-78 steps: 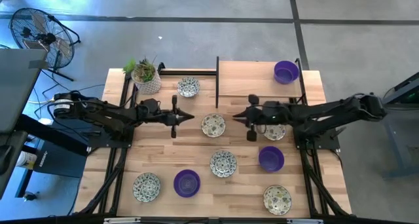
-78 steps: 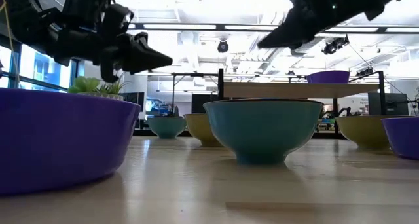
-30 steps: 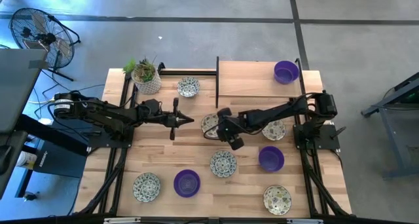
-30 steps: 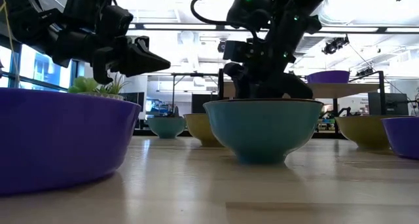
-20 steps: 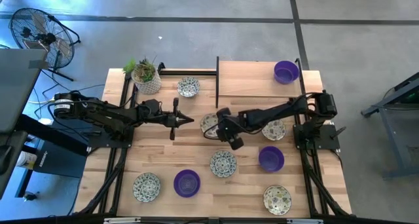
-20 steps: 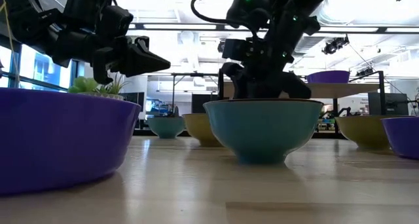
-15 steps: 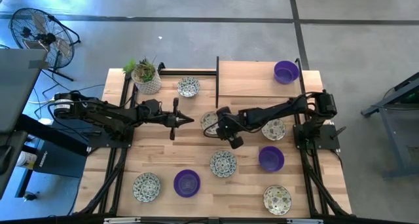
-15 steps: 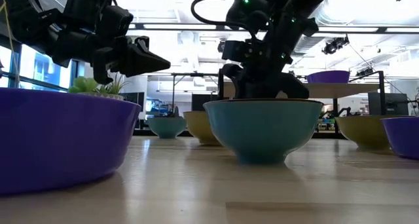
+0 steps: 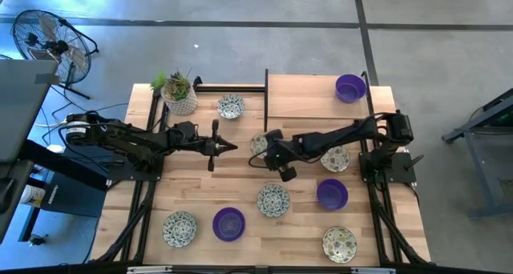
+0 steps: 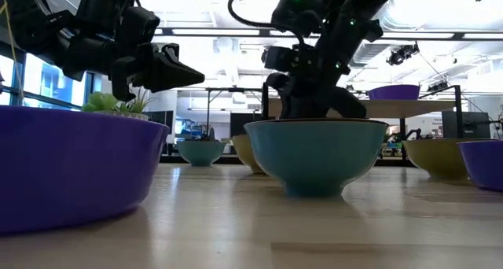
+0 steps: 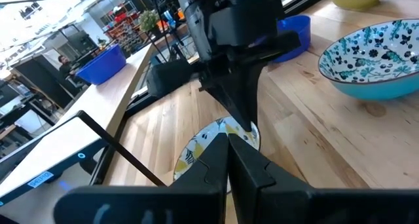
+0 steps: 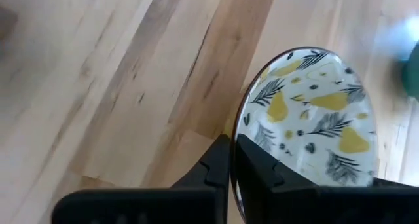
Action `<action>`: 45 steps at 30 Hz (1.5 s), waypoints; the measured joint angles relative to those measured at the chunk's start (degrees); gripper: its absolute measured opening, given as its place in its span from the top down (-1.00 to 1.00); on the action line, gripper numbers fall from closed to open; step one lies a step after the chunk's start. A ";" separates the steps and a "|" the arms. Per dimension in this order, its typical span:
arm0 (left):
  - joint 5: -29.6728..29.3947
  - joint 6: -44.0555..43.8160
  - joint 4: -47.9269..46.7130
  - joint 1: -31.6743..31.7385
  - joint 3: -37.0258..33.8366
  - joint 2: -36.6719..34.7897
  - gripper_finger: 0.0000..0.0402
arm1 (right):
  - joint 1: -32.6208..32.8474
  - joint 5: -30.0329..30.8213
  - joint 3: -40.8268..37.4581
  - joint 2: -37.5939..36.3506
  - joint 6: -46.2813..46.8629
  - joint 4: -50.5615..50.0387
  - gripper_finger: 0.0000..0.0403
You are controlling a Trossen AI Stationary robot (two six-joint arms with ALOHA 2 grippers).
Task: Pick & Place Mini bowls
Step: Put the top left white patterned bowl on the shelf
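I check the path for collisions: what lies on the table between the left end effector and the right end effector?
In the high view, the yellow-leaf bowl lies between the left end effector and the right end effector, which grips its rim.

Mini bowls are scattered all over the bench, one up on the raised shelf at the back. Potted plant sits back left, and both arms meet mid-bench.
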 joint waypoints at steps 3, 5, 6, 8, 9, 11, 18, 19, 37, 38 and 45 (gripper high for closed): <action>0.12 0.00 0.00 0.00 0.00 0.00 0.99 | 1.06 -0.59 -0.04 -2.06 1.87 -0.60 0.94; 0.13 0.00 -0.01 0.00 0.00 0.00 0.99 | 1.82 -0.83 -0.04 -3.62 2.96 -1.60 0.95; 0.13 0.00 -0.01 0.00 0.00 0.00 0.99 | 2.23 -0.85 -0.04 -4.48 3.53 -2.11 0.96; 0.13 0.00 -0.04 0.00 0.00 0.00 0.99 | 2.92 -0.51 -0.04 -6.04 4.94 -3.07 0.97; 0.13 0.00 -0.02 0.00 0.00 0.00 0.99 | 3.35 -0.12 -0.04 -6.77 5.64 -3.52 0.97; 0.13 0.00 -0.04 0.00 0.00 0.00 0.99 | 4.10 0.73 -0.04 -8.02 6.98 -5.15 0.97; 0.13 -0.04 -0.07 0.00 0.00 0.00 0.99 | 6.81 0.50 -0.04 -14.09 12.87 -10.68 0.95; 0.13 -0.04 -0.16 -0.02 0.00 0.00 0.99 | 7.24 0.10 -0.04 -15.26 13.57 -11.14 0.96; 0.09 -0.04 -0.13 -0.02 0.00 0.00 0.99 | 3.38 10.05 11.13 -33.25 19.59 -32.84 0.96; 0.09 -0.05 -0.13 -0.02 0.00 0.00 0.99 | 1.95 10.29 13.06 -32.91 19.51 -35.47 0.97; 0.09 -0.06 -0.13 -0.02 0.00 0.00 0.99 | -11.05 10.38 21.79 -29.72 16.57 -48.94 0.96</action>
